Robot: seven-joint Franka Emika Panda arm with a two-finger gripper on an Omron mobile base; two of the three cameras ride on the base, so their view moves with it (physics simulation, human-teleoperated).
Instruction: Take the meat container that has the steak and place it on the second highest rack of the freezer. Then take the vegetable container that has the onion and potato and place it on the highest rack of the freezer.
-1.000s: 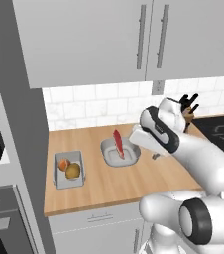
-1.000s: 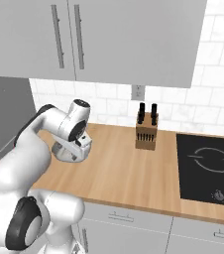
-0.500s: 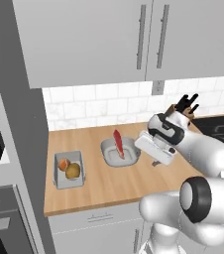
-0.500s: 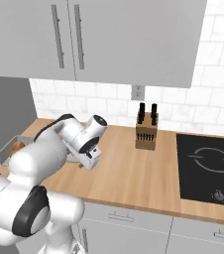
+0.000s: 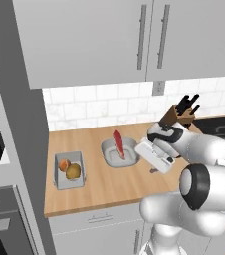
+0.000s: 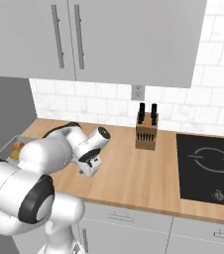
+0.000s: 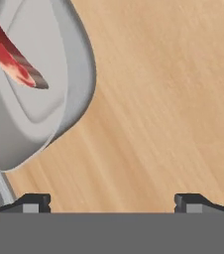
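Now hand [image 5: 157, 170] low over counter, just beside meat container [image 5: 118, 154].

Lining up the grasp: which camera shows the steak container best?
The left base view: the whole steak container sits on the counter, left of the hand. The hand view shows its near rim and the steak tip close up.

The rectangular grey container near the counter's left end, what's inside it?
The rectangular container holds two round items side by side: a reddish-orange onion and a tan potato. Its floor beneath them is covered, so anything under them cannot be seen.
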